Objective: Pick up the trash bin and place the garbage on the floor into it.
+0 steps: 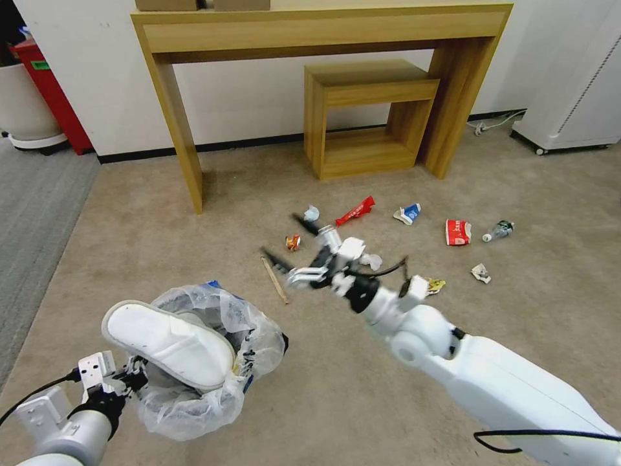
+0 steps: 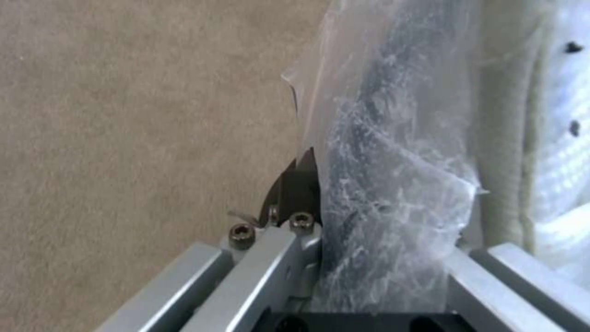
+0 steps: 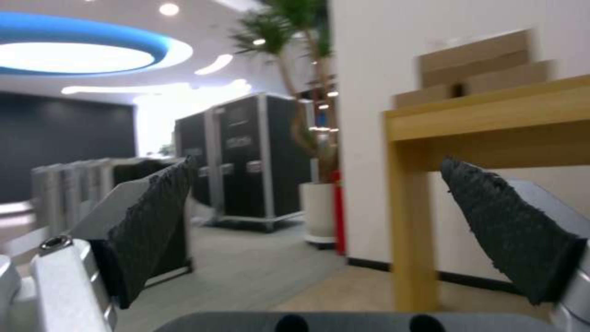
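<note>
With right tool [image 1: 289,248] spread wide and empty above the floor [image 1: 162,246] near the stick [image 1: 275,279], left tool [image 1: 132,378] clamped on the bin [image 1: 213,362] through its thin, slippery liner at the rim, slipper [image 1: 171,343] across the mouth; light load, best pinched at the stiff rim.

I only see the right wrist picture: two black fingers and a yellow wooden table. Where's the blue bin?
Observer: The left end effector grips the small round blue trash bin with the white plastic bag liner at its rim, above the beige carpet.
Operator: Is anything inside?
Observer: One white fabric slipper lies across its mouth.
Operator: Where's my right end effector?
Observer: The right end effector hovers open above the carpet, near a thin wooden stick.
</note>
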Motion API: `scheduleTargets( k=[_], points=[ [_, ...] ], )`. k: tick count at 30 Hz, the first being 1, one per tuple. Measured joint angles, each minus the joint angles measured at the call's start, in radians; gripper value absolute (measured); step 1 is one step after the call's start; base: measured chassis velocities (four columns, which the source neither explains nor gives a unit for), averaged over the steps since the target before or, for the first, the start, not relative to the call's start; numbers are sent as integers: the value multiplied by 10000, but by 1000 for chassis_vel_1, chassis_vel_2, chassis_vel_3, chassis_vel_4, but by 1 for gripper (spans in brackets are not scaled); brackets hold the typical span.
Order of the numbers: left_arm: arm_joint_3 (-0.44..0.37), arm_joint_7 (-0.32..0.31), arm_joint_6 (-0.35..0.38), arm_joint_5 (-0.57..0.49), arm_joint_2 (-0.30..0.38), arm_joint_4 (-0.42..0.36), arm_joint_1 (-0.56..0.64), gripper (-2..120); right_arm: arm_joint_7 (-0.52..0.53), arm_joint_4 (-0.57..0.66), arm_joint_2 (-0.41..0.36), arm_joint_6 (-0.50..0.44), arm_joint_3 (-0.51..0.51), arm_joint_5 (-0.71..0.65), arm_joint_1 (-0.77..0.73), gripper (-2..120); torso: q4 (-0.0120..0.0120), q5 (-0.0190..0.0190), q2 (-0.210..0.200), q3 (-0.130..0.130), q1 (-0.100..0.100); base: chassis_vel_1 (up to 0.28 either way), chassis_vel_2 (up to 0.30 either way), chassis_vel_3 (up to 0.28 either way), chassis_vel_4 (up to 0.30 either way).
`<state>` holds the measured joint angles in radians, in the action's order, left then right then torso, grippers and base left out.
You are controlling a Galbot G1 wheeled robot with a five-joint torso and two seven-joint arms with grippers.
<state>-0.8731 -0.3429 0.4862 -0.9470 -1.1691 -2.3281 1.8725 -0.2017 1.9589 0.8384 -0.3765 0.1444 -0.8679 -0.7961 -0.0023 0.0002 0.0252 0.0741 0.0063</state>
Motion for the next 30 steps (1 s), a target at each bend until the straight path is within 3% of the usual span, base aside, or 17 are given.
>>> scheduleTargets(
  k=[2,4,7,8,14,30],
  points=[
    [-8,-127,105,-185,69,-3,57,0,105,216,-68,0,-984,-86,-716,100,0,1,0,-1,0,0,0,0,0],
    [-7,-184,174,-271,90,-14,71,0,168,285,-69,8,-1278,-127,-923,100,2,-1,0,0,0,0,0,0,0],
    [-2,-309,282,-455,178,-36,89,0,877,563,3,243,-2625,-250,-1684,100,0,0,1,-1,0,0,0,0,0],
    [-2,-309,282,-455,178,-36,89,0,877,563,3,243,-2625,-250,-1684,100,0,0,1,-1,0,0,0,0,0],
    [34,-253,275,-421,196,-29,36,0,2539,649,430,808,-4719,208,-2628,100,1,0,0,0,0,0,0,0,0],
    [63,70,22,-61,57,129,-192,0,3597,17,2176,761,-7284,2944,-5239,100,0,0,1,0,1,0,0,0,0]
  ],
)
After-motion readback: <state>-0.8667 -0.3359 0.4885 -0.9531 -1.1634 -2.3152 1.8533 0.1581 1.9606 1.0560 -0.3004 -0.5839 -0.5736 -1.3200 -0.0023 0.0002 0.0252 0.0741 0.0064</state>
